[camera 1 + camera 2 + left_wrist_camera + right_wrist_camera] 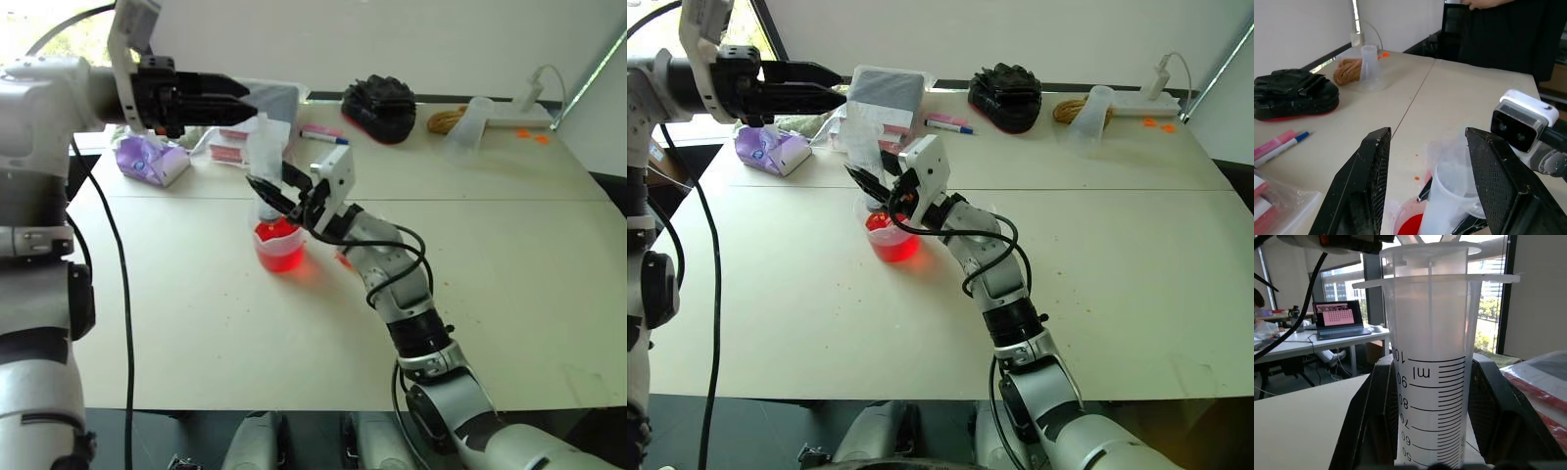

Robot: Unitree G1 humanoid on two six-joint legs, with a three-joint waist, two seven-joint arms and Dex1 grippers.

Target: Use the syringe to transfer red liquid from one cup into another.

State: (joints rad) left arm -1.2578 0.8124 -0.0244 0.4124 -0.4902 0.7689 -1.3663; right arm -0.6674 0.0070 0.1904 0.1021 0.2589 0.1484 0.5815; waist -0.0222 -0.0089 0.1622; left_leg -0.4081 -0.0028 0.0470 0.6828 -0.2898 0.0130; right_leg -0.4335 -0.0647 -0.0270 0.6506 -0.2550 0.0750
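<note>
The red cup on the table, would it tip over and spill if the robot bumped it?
Probably not from a light bump. The red beaker looks wide and squat, and its red liquid likely adds weight low down. Still, it seems thin, light plastic, so a harder push might slide or slosh it. The syringe stands over it, gripped by the right end effector.

An office is indicated by desks bearing an open laptop (1341, 319) and by large windows (1488, 308) behind
</note>
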